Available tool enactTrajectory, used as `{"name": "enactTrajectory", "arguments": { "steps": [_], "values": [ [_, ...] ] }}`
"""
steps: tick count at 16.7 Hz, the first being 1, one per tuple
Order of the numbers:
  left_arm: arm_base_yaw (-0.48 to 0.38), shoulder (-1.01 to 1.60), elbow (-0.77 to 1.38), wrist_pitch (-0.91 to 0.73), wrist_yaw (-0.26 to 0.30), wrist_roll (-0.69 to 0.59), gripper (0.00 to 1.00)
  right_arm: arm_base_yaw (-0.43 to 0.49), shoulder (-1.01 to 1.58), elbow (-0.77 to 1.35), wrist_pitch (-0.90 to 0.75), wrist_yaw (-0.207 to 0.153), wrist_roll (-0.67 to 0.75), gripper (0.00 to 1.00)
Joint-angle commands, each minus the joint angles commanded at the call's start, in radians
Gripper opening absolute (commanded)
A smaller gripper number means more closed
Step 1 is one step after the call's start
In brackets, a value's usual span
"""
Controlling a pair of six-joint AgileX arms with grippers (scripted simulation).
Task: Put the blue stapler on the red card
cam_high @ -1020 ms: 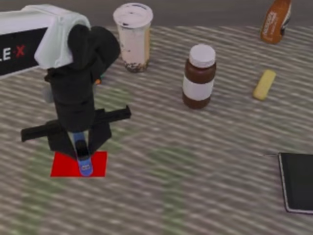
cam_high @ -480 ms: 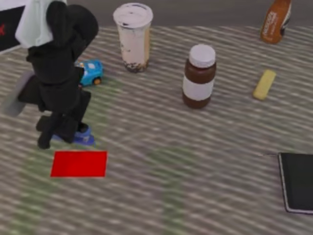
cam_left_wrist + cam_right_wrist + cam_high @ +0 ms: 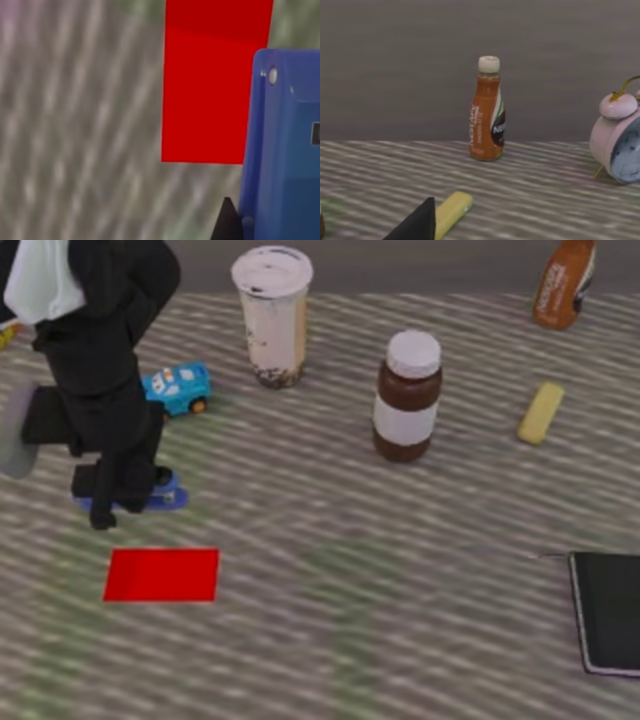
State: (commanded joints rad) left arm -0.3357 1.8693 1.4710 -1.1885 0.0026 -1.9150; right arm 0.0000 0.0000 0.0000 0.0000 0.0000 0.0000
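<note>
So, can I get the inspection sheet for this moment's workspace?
Surface: table with a striped grey-green cover.
Job's things: blue stapler is off the red card, which lies bare just in front of it.
Clutter: toy car, lidded cup, brown jar, yellow bar, orange bottle, black notebook, pink alarm clock.
Grippers: left pincer closed on the blue stapler; right pincer out of the top view, facing the orange bottle.
Cables: nothing seen.
Surroundings: plain grey wall.
</note>
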Motion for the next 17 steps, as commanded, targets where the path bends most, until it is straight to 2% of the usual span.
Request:
{"name": "enactTrajectory", "arguments": {
  "steps": [4,12,17],
  "values": [
    [-0.004,0.007,-0.014,0.016,0.0,0.003,0.0,0.0,0.0,0.0,0.0,0.0,0.0,1.0],
    [0.007,0.104,-0.222,0.33,0.0,0.009,0.0,0.0,0.0,0.0,0.0,0.0,0.0,1.0],
    [0.008,0.12,-0.256,0.375,0.001,0.01,0.0,0.0,0.0,0.0,0.0,0.0,0.0,1.0]
  ]
}}
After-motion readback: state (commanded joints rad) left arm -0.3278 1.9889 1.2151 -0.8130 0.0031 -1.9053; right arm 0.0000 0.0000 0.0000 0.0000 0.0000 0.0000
